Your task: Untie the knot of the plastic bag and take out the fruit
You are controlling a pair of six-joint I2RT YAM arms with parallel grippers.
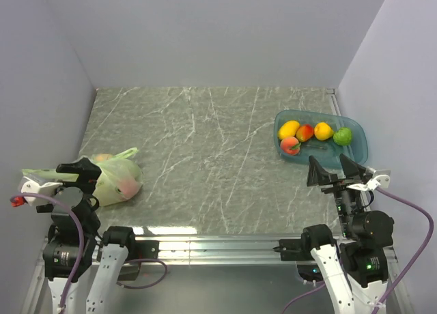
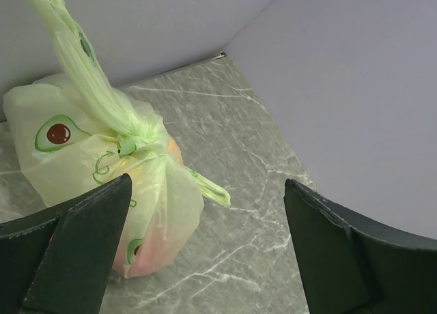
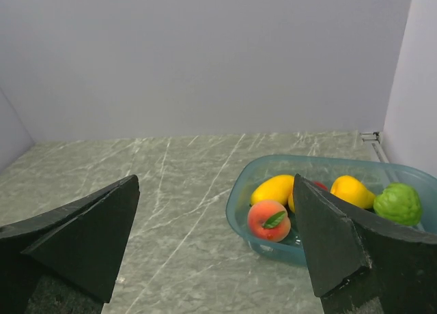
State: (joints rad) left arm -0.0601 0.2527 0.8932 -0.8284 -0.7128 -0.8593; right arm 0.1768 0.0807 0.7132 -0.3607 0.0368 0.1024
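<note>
The pale green plastic bag (image 1: 116, 177) lies at the table's near left, printed with avocado pictures. Its knot (image 2: 133, 142) is tied tight, a short tail (image 2: 210, 189) pointing right and a long twisted handle (image 2: 75, 54) rising to the upper left. Fruit shows only as pink and orange blurs (image 2: 153, 249) through the film. My left gripper (image 1: 83, 177) (image 2: 208, 191) hovers open just near of the bag, its left finger (image 2: 89, 239) beside the bag's bulge, nothing held. My right gripper (image 1: 328, 161) (image 3: 215, 184) is open and empty, near the blue tray.
A blue tray (image 1: 361, 142) (image 3: 235, 205) at the far right holds a yellow mango (image 1: 289, 130), a peach (image 3: 268, 220), a red-yellow fruit (image 1: 304, 132), a yellow fruit (image 3: 351, 190) and a green fruit (image 3: 398, 203). Grey walls enclose the marble table (image 1: 205, 143).
</note>
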